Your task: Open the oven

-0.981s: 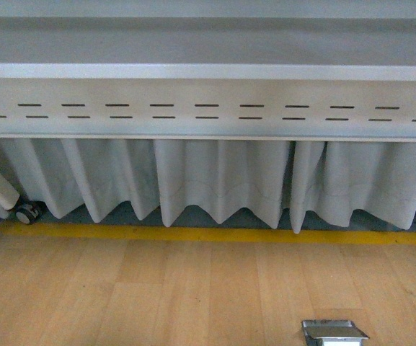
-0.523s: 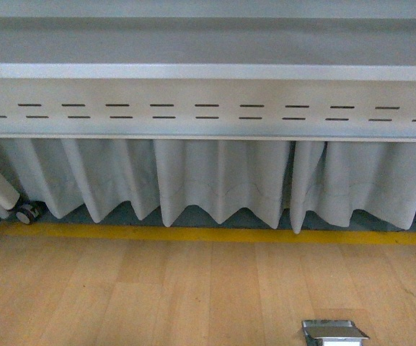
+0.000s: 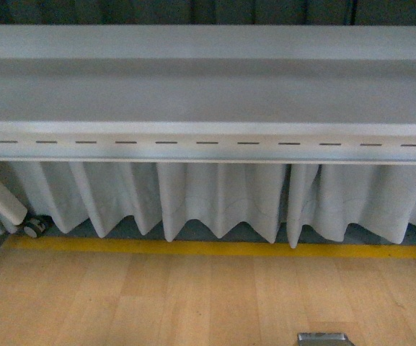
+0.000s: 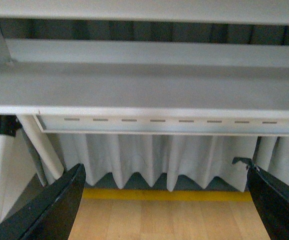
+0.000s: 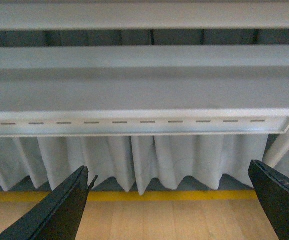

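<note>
Desk edge fills every view, a grey slotted rail with a white pleated skirt hanging below; wooden floor and a yellow stripe lie beneath; the oven shows in no view, so its place cannot be told, and the task looks not yet begun: finding it, reaching the handle and pulling the door all remain; the left gripper and right gripper hang with fingers spread wide, holding nothing; only the front view shows a metal floor plate and a caster; only the wrist views show the fingers.
</note>
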Controlling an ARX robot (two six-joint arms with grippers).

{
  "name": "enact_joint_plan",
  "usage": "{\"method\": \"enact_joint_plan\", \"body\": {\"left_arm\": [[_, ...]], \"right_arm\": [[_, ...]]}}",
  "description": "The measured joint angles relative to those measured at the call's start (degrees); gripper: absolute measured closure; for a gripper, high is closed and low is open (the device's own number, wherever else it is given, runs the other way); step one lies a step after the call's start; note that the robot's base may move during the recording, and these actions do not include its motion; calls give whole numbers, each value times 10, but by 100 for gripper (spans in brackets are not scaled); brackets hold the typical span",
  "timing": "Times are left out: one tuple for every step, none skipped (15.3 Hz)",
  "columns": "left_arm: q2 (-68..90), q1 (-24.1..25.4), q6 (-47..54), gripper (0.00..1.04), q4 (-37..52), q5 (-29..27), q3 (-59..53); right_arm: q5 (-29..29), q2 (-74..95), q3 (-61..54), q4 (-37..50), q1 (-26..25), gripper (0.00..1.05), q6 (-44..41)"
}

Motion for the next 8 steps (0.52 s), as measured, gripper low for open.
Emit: {"method": "enact_joint_plan", "body": {"left_arm": [[0,0,0,7,-1,0,0],[0,0,0,7,0,0,0],[0,0,0,7,0,0,0],[0,0,0,7,0,0,0],[0,0,0,7,0,0,0],[0,0,0,7,0,0,0],[0,0,0,7,0,0,0],[0,0,0,7,0,0,0]], "right_arm": [[0,0,0,0,0,6,0],[-1,0,0,0,0,6,0],[-1,0,0,1,0,6,0],[0,0,0,0,0,6,0],[-1,0,0,1,0,6,0],[-1,0,0,1,0,6,0],[-1,0,0,1,0,6,0],[-1,0,0,0,0,6,0]]}}
